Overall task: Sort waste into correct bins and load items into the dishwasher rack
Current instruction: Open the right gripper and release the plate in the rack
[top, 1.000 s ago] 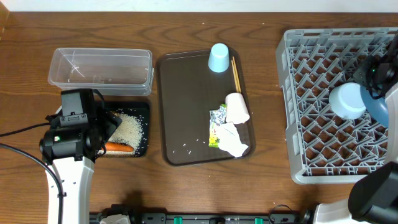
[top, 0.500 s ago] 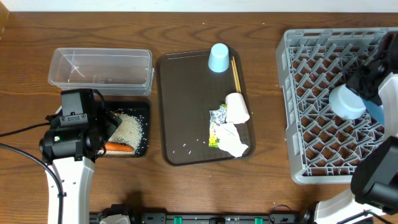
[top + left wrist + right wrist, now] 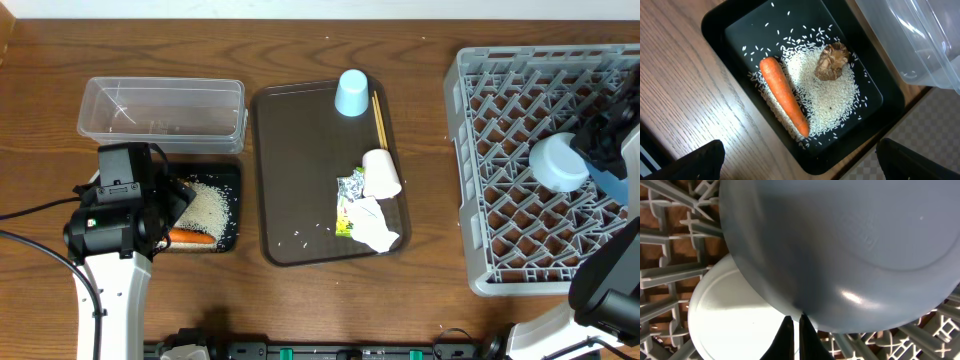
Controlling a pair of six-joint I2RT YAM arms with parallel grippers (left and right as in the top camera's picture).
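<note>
1. The right pincer (image 3: 794,330) is shut tight. Its tips sit right at the edge of the big blue bowl (image 3: 850,245). I cannot tell if they pinch it.
2. That bowl is over the rack (image 3: 500,120), just beside the small pale bowl (image 3: 735,320).
3. It looks hard, smooth and slippery, and it might break. The rim is the best place to hold it.
4. The left pincer (image 3: 800,162) is wide open above the carrot (image 3: 785,95) and holds nothing.
</note>
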